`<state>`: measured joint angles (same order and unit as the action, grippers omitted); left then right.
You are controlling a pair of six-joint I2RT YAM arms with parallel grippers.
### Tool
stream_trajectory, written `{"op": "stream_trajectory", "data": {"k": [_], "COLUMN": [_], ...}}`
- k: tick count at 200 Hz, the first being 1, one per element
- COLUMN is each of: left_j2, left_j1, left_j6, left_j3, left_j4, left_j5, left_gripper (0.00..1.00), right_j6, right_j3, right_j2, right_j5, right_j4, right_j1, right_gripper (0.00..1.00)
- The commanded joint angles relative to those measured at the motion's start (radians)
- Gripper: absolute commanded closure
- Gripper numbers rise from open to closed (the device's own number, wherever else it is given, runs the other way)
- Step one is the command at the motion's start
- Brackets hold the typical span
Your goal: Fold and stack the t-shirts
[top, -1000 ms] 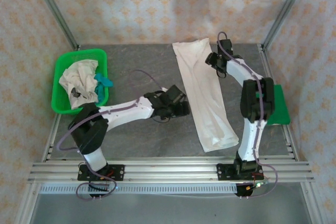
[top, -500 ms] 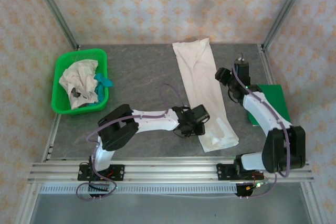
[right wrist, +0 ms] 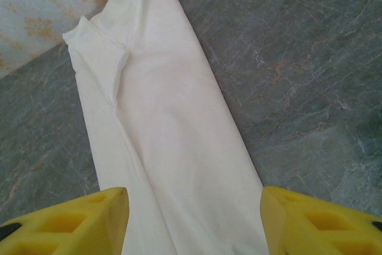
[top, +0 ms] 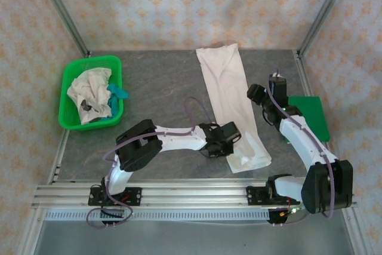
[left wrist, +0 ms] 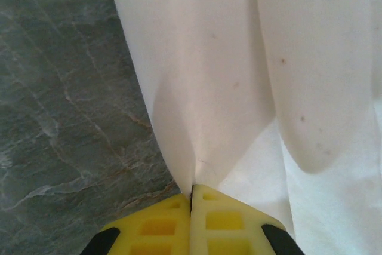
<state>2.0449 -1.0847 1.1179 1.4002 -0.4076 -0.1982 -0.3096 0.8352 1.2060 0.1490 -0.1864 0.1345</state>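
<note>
Pinching the long cream t-shirt (top: 230,100) at its left edge near the near end, the left hand (top: 230,138) is clamped shut on cloth. In the left wrist view the two yellow fingertips (left wrist: 164,231) meet with no gap, and the fabric rises in a small ridge straight into the pinch. The shirt is folded lengthwise into a narrow strip that lies flat on the grey worktop (top: 161,82). It runs from the far edge, centre-right, toward the near edge, slanting a bit right. The sleeve end is at the far end, seen in the right wrist view.

The right hand (top: 258,95) is at the strip's right edge, about midway along. Its jaws are spread wide with nothing gripped, and its yellow fingertips (right wrist: 77,219) hover well above the worktop. They do not touch the shirt.

The green basket (top: 89,61) sits at far left of the worktop, well apart from the strip. Inside it are a crumpled cream t-shirt (top: 89,91) with a small dark print showing low on it, and a teal t-shirt (top: 117,92) poking out at its right side. The green mat (top: 316,114) lies flat at the right edge of the worktop, partly behind the right arm.
</note>
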Motion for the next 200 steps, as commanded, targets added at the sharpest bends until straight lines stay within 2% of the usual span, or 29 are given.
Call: {"op": "stream_trajectory", "data": {"k": [1, 22, 55, 112, 149, 200], "left_j2": [-0.032, -0.080, -0.165, -0.211, -0.235, -0.323], "left_j1": [0.011, 0.043, 0.086, 0.124, 0.154, 0.238], "left_j6": [-0.029, -0.063, -0.098, -0.187, -0.193, -0.254], "left_j3": [-0.005, -0.050, -0.152, -0.251, -0.303, -0.397], "left_j4": [-0.066, -0.097, -0.089, -0.083, -0.074, -0.101], "left_j5": [0.081, 0.103, 0.084, 0.043, 0.043, 0.057], "left_gripper": [1.00, 1.00, 1.00, 1.00, 1.00, 1.00], "right_j6": [0.019, 0.041, 0.056, 0.072, 0.066, 0.061], "right_j3": [-0.017, -0.023, 0.044, 0.215, 0.341, 0.462], "right_j2": [-0.018, -0.011, 0.177, 0.521, 0.718, 0.843], "right_j5": [0.018, 0.042, 0.116, 0.125, 0.120, 0.113], "right_j4": [-0.014, 0.001, 0.027, 0.051, 0.045, 0.009], "right_j1": [0.002, 0.002, 0.015, 0.071, 0.090, 0.143], "right_gripper": [0.40, 0.40, 0.40, 0.52, 0.62, 0.64]}}
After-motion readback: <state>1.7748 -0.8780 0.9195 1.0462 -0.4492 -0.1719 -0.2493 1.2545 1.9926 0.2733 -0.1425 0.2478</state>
